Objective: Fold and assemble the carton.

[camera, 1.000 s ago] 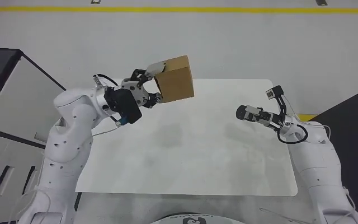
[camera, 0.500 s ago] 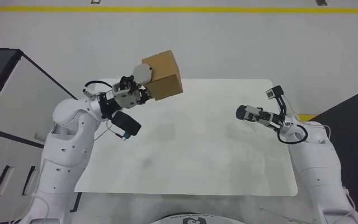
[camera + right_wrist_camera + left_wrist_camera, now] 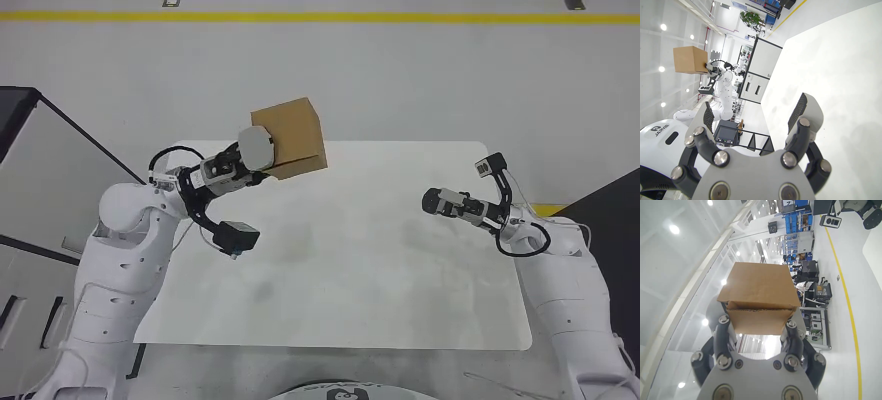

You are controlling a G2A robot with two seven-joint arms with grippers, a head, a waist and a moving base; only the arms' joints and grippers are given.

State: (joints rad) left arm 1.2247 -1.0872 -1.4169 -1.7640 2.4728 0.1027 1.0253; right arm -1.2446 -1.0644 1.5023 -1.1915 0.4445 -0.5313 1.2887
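Pinching one end of the brown cardboard carton (image 3: 292, 135) above the far corner of the white table (image 3: 400, 260), the left gripper (image 3: 757, 323) held an apparently formed box, probably awaiting only set-down, while the right gripper (image 3: 755, 109) hung well apart, fingers spread.

Carton (image 3: 757, 289) of matt brown corrugated cardboard, table (image 3: 400, 270) top smooth matt white, right gripper (image 3: 755, 108) pads (image 3: 796, 113) finely ribbed black rubber.

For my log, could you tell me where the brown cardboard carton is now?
In the top view, the brown cardboard carton is gripped by the left gripper, raised over the white table's far left corner, far from the right gripper.
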